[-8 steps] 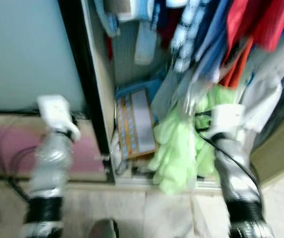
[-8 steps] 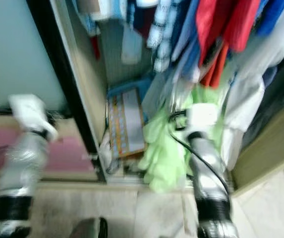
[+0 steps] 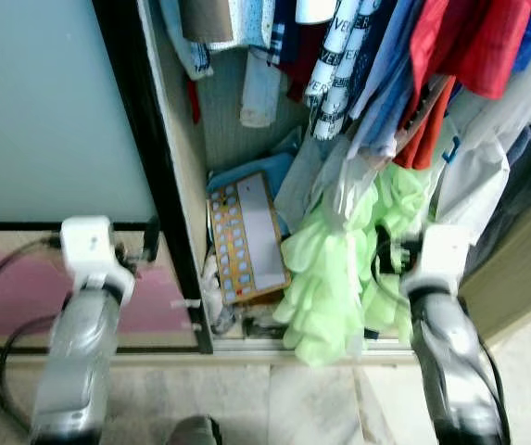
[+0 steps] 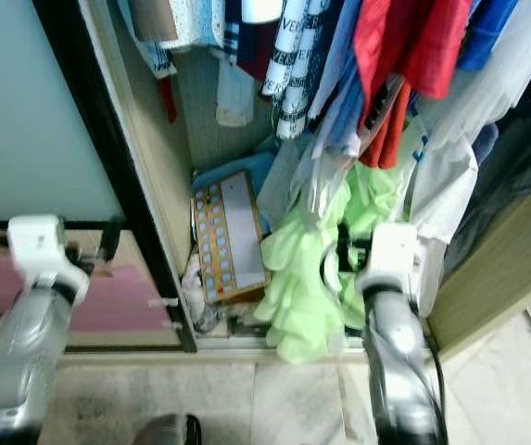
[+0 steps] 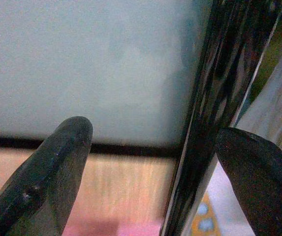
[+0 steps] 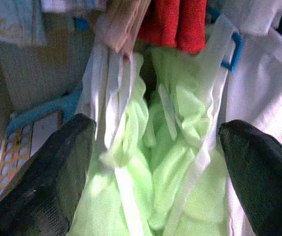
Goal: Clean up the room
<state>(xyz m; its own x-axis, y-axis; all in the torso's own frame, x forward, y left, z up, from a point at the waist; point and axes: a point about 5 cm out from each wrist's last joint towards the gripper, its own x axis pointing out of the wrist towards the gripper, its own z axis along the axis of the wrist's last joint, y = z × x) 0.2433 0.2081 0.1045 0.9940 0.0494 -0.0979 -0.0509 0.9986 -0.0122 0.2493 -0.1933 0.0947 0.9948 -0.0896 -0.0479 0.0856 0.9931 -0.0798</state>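
An open wardrobe holds hanging clothes, with a light green garment (image 3: 335, 269) drooping to its floor. My right gripper (image 3: 382, 256) is open just in front of that green garment (image 6: 150, 147), with nothing between its fingers (image 6: 57, 167). My left gripper (image 3: 150, 241) is open at the wardrobe's black sliding-door edge (image 3: 158, 185). In the left wrist view that black edge (image 5: 214, 98) stands between the two fingers (image 5: 57, 157), nearer one of them. I cannot tell whether they touch it.
A frosted glass door panel (image 3: 52, 102) fills the left side. A board with coloured dots (image 3: 246, 236) leans inside the wardrobe on blue items. Red (image 3: 474, 46) and white (image 3: 474, 176) clothes hang above. A wooden unit (image 3: 524, 269) stands at the right, with pale floor tiles (image 3: 293, 399) below.
Both wrists sit lower in the picture, drawn back a little toward me. The view is sharper and shows more of the hanging clothes.
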